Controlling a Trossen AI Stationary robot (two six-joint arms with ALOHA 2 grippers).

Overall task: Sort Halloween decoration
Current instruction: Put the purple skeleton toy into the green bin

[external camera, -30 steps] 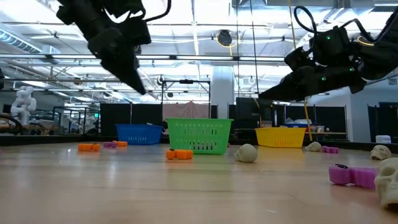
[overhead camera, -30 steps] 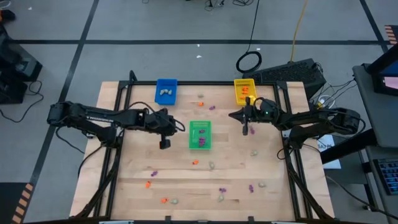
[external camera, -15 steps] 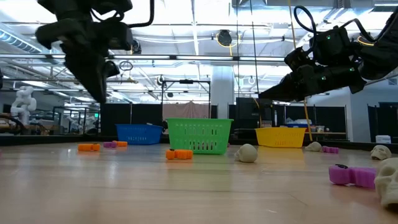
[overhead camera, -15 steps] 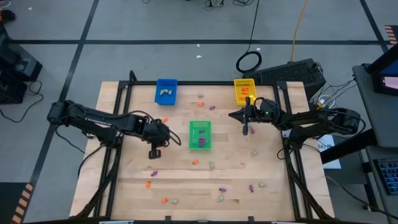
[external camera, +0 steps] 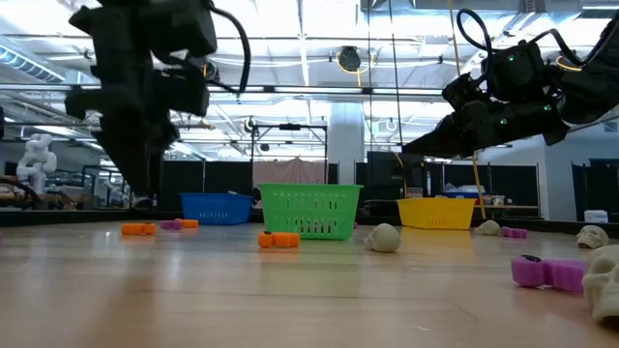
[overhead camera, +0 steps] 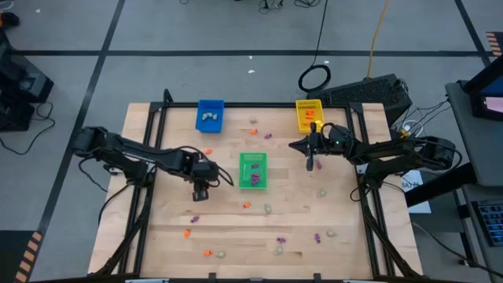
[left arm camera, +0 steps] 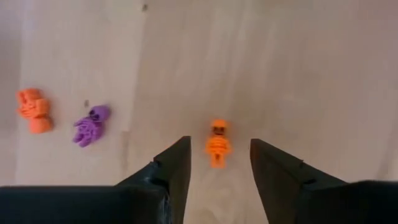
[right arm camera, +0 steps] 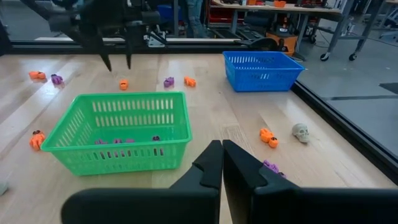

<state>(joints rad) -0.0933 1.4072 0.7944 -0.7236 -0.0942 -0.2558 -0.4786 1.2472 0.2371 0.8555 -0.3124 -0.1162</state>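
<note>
Left tool [left arm camera: 219, 163] moved down w/ fingers now spread, empty, astride orange skeleton [left arm camera: 217, 142]; right tool [right arm camera: 222, 163] shut, empty.

Smooth pale wood table [overhead camera: 346, 236], glossy slotted plastic green tray [right arm camera: 118, 127].

There were three trays: a blue tray [overhead camera: 210, 115], a green tray [overhead camera: 252, 170] and a yellow tray [overhead camera: 310, 115]. Two arms reached in, the left arm [overhead camera: 134, 157] and the right arm [overhead camera: 385, 151]. Roughly fifteen loose trinkets [overhead camera: 247, 205] lay around; those inside the trays were too small to count.
</note>
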